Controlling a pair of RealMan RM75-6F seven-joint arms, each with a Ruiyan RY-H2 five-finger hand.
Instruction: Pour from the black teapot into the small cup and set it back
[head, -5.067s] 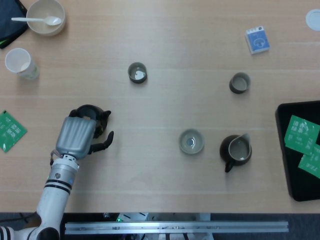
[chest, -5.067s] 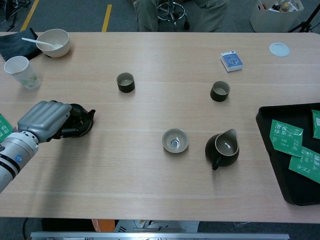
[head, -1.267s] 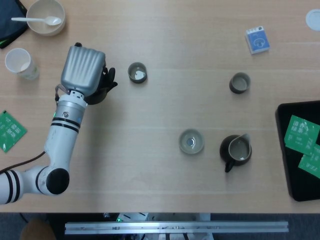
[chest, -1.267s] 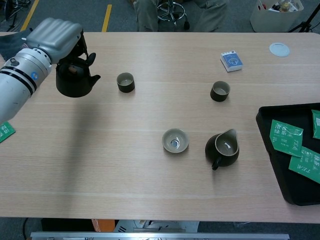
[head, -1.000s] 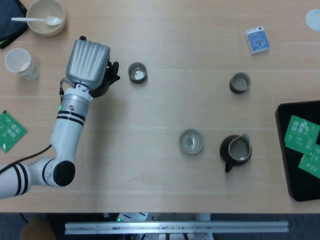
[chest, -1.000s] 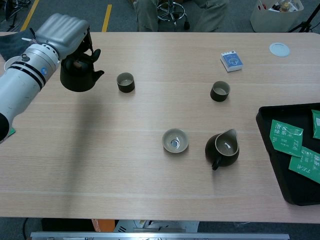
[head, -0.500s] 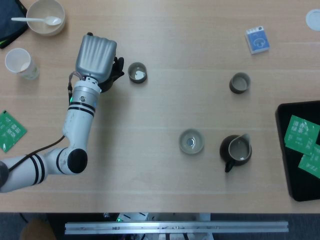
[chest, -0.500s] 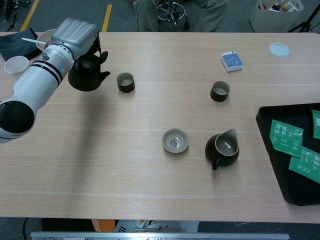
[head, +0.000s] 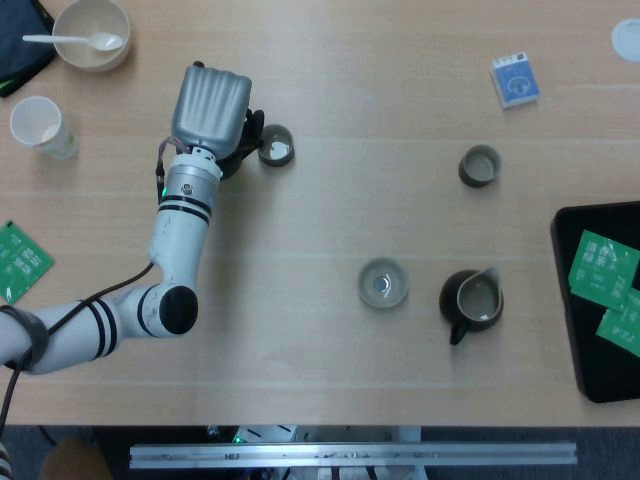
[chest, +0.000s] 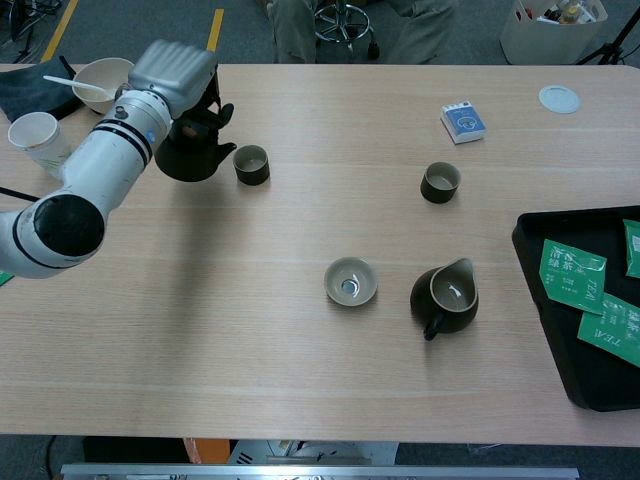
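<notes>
1. The left hand (chest: 180, 75) grips the black teapot (chest: 195, 152) from above, its fingers wrapped around the top where the handle seems to be. The pot hangs off the table, just left of the small cup (chest: 251, 164), with its spout pointing toward the cup's rim.
2. The right hand is not visible from either camera.
3. The teapot looks like heavy, rigid ceramic or cast iron with a glazed surface. I judge it would be slippery, and would chip if knocked. The top hold suits it, since the weight hangs below the fingers and tilts easily.
4. The small cup is light and easy to nudge. I'd keep the spout above the rim and not touching it.
5. There is bare wood below and to the left of the pot, so it has plenty of room to tip and later be set down.
6. The paper cup (chest: 40, 143) and the bowl with a spoon (chest: 104, 83) stand behind the arm near the far-left edge of the table (chest: 300, 360), so the elbow's swing needs watching.
7. The shallow bowl (chest: 350, 281), the pitcher (chest: 446, 297) and the second cup (chest: 440, 182) sit well apart to the right.
</notes>
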